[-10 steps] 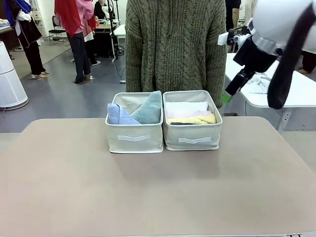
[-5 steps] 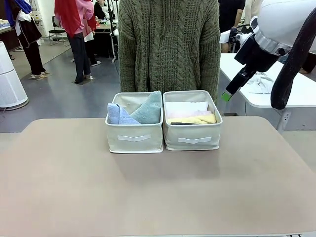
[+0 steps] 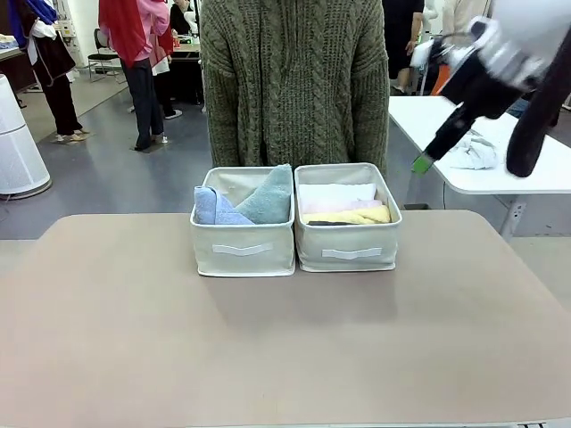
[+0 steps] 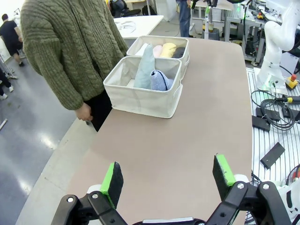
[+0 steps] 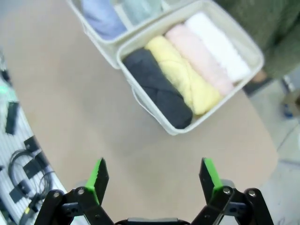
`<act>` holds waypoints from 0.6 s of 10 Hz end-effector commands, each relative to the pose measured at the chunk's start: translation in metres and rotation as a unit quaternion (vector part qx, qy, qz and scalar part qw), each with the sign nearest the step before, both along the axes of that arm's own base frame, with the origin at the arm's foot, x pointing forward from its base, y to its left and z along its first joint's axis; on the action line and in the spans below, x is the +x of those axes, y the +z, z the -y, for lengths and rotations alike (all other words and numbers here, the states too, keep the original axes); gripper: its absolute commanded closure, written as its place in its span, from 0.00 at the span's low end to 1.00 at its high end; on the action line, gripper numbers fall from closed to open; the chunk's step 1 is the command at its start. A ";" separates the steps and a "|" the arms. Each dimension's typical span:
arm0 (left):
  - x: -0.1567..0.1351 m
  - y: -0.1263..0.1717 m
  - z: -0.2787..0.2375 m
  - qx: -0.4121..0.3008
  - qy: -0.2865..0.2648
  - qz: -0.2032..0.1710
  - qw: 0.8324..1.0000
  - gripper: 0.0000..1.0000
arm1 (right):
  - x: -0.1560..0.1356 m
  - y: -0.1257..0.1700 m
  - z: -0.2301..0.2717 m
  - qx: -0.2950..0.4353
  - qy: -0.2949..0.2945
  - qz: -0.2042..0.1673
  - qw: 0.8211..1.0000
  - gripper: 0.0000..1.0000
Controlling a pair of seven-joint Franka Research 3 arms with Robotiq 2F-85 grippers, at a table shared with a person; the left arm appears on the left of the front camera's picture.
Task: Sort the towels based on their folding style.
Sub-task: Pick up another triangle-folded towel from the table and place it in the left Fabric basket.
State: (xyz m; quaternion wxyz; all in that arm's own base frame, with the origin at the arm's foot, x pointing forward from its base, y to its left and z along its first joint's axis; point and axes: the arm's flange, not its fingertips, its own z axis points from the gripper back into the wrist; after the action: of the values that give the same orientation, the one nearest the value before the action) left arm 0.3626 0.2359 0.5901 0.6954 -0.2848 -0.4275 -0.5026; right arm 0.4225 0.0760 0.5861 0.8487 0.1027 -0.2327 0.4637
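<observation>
- Two cream bins (image 3: 294, 234) touching side by side near the bench's (image 3: 285, 339) far edge, just in front of the person (image 3: 293, 80).
- Left bin: blue cone (image 3: 214, 208) and grey-green cone (image 3: 270, 196), tips poking above the rim.
- Right bin, nearest to farthest from the robot: dark grey roll (image 5: 158, 88), yellow roll (image 5: 185, 80), pink roll (image 5: 200, 59), white roll (image 5: 217, 45), packed close together and filling the bin wall to wall.
- Wide bare bench surface on the robot's side of the bins and out to both side edges.
- Right claw (image 3: 426, 159) up high, right of the bins and short of the bench's far right corner; fingers spread apart, nothing between them in the right wrist view (image 5: 153, 176).
- Left claw (image 4: 168, 182) open wide and holding nothing, above bare bench well short of the bins.
- Person's hand (image 4: 85, 112) hanging at the bench's far edge, beside the left bin.
</observation>
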 end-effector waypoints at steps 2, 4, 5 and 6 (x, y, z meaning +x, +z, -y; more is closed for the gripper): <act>-0.002 0.000 -0.001 0.004 -0.006 0.005 1.000 0.00 | 0.011 0.036 0.099 0.153 0.117 0.035 0.981 0.00; -0.002 0.000 -0.001 0.004 -0.006 0.005 1.000 0.00 | 0.019 0.026 0.161 0.205 0.139 0.015 0.969 0.00; -0.002 0.000 -0.001 0.004 -0.006 0.005 1.000 0.00 | 0.022 0.016 0.192 0.215 0.157 -0.006 0.964 0.00; -0.002 0.000 -0.001 0.004 -0.006 0.005 1.000 0.00 | 0.021 0.005 0.220 0.208 0.177 -0.005 0.962 0.00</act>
State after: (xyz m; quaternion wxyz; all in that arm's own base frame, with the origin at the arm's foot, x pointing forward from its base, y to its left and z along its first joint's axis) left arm 0.3624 0.2360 0.5902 0.6955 -0.2847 -0.4275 -0.5025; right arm 0.4228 -0.1249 0.5953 0.7201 0.3121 -0.3277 0.5260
